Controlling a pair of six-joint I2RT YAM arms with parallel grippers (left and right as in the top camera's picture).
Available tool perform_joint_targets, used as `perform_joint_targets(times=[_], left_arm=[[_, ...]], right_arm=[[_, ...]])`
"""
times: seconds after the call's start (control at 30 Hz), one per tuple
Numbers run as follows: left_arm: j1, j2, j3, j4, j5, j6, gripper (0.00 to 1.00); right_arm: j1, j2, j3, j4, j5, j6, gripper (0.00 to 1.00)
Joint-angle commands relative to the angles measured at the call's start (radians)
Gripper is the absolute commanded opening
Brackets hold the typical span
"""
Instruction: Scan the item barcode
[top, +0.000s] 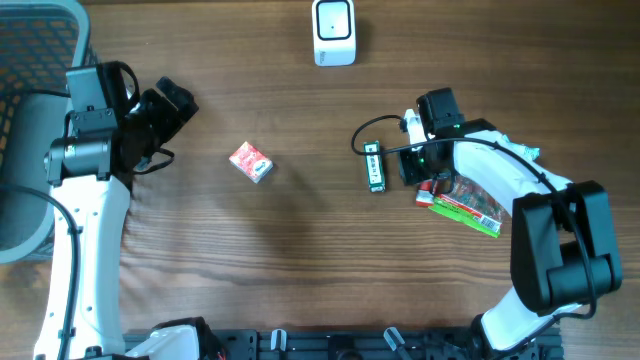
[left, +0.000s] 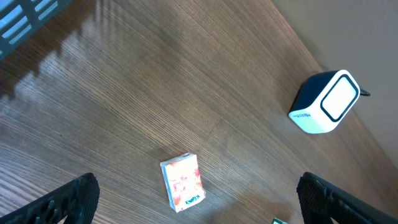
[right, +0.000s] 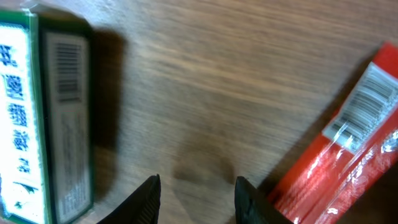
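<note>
- Your left gripper (top: 172, 100) hangs at the left, wide and empty.
- Your right gripper (right: 196, 186) hovers low, jaws narrow and empty, between one green box (right: 56, 112) and one red packet (right: 348, 149).
- One small red box (top: 250, 161) lies centrally, and one scanner (top: 334, 32) stands beyond.

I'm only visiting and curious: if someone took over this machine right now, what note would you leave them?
Left gripper: wide open, empty.
Right gripper: open, empty, low between the green box and the red packet.
Small red box lies nearer the left arm; scanner stands at the far side.
Done: nothing picked up yet.
Left: grasp an item, show its barcode to the scanner.
</note>
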Motion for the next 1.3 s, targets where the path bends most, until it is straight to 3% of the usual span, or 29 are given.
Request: perform_joint_targets(times=[0.0,0.17,0.23,0.27,0.3,0.37,0.4,0.43,0.57,0.87,1.07,1.27], left_arm=[[0.002,-0.010,0.001,0.002,-0.009,0.008,1.00],[0.002,-0.010,0.001,0.002,-0.009,0.008,1.00],[0.002,-0.010,0.001,0.002,-0.009,0.008,1.00],[0.002,-0.010,0.001,0.002,-0.009,0.008,1.00],[0.002,-0.010,0.001,0.002,-0.009,0.008,1.00],[0.002,-0.010,0.001,0.002,-0.010,0.008,1.00],[0.002,-0.010,0.001,0.002,-0.009,0.008,1.00],[0.002,-0.010,0.001,0.002,-0.009,0.008,1.00],[0.002,-0.010,0.001,0.002,-0.009,0.008,1.00],[0.002,-0.010,0.001,0.002,-0.009,0.008,1.00],[0.002,-0.010,0.001,0.002,-0.009,0.008,1.00],[0.002,-0.010,0.001,0.002,-0.009,0.008,1.00]], right_arm=[[0.012,-0.058,0.093,-0.061,-0.021,0.016,0.40],[0.100,-0.148,0.111,-0.111,-0.078,0.090,0.41],[0.156,-0.143,0.106,-0.107,-0.058,0.145,0.49],[0.171,-0.140,0.105,-0.101,-0.055,0.177,0.87],[0.181,-0.128,0.105,-0.091,-0.056,0.209,1.00],[0.183,-0.111,0.105,-0.089,-0.054,0.219,1.00],[0.183,-0.102,0.105,-0.096,-0.041,0.220,0.91],[0.183,-0.092,0.104,-0.103,-0.025,0.226,0.74],[0.186,-0.053,0.058,-0.054,-0.022,0.230,0.63],[0.245,-0.023,-0.024,0.075,0.113,0.229,0.59],[0.267,-0.022,-0.087,0.167,0.114,0.238,0.52],[0.267,-0.022,-0.113,0.177,0.226,0.274,0.47]])
